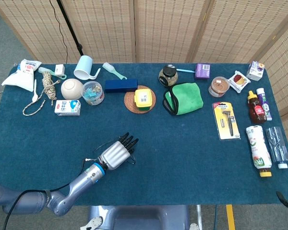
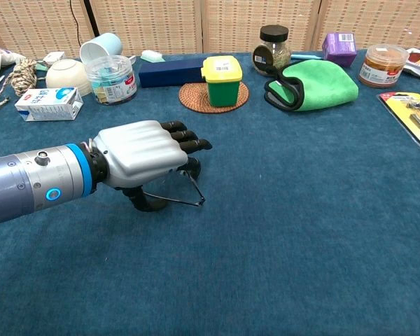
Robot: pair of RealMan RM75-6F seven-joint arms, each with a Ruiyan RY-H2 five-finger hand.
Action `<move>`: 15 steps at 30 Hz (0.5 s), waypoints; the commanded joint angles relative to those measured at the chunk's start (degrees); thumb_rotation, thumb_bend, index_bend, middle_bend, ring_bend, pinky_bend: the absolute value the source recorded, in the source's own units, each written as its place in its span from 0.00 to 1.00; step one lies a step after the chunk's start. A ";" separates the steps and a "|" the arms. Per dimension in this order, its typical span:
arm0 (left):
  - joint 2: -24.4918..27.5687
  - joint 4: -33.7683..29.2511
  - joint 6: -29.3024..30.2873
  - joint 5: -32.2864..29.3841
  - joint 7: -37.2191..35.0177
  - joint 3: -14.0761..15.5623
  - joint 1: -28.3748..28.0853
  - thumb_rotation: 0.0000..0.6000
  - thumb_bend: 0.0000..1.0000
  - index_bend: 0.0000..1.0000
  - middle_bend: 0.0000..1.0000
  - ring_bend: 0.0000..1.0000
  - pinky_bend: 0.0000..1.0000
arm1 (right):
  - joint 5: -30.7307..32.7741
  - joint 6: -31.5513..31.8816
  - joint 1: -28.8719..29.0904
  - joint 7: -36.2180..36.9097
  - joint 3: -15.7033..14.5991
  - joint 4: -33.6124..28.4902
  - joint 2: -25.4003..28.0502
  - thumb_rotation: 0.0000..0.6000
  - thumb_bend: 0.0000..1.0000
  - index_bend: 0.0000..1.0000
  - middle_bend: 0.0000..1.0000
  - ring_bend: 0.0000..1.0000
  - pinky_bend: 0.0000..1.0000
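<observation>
At the far left of the table (image 1: 19, 143), a white bag (image 1: 21, 72), a coil of twine (image 1: 48, 86), a cream bowl (image 1: 71, 88), a small milk carton (image 1: 67, 107) and a clear tub (image 1: 92, 92) are seen along the back. Nearer the front edge, the left hand (image 2: 143, 154) is held low over the cloth, palm down, three fingers (image 2: 189, 145) stretched forward and close together, the index finger curled down toward the thumb. A thin wire-framed pair of glasses (image 2: 185, 190) is found directly beneath the hand, lying on the cloth; its thumb is tucked under and seems to touch the frame, though whether the frame is actually grasped cannot be told. Further right, a yellow container (image 1: 143, 98) is set on a woven coaster (image 1: 130, 103), then a green cloth (image 1: 185, 98) and a razor pack (image 1: 226, 120). Only a black finger of the right hand is seen.
</observation>
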 commanded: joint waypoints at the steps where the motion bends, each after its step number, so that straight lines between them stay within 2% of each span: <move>1: -0.27 0.35 0.28 0.49 -0.79 0.00 0.16 0.85 0.32 0.41 0.00 0.00 0.00 | 0.02 -0.01 -0.04 -0.02 -0.03 -0.03 -0.01 1.00 0.22 0.08 0.00 0.00 0.00; 8: -0.64 1.10 0.91 1.94 -2.07 0.11 0.47 0.89 0.32 0.51 0.00 0.00 0.00 | -0.01 0.12 -0.25 0.09 -0.11 -0.05 0.09 1.00 0.22 0.08 0.00 0.00 0.00; 15: -0.39 0.67 0.62 1.35 -1.56 0.09 0.44 0.90 0.32 0.50 0.00 0.00 0.00 | -0.08 0.14 -0.30 0.22 -0.10 -0.06 0.17 1.00 0.22 0.08 0.00 0.00 0.00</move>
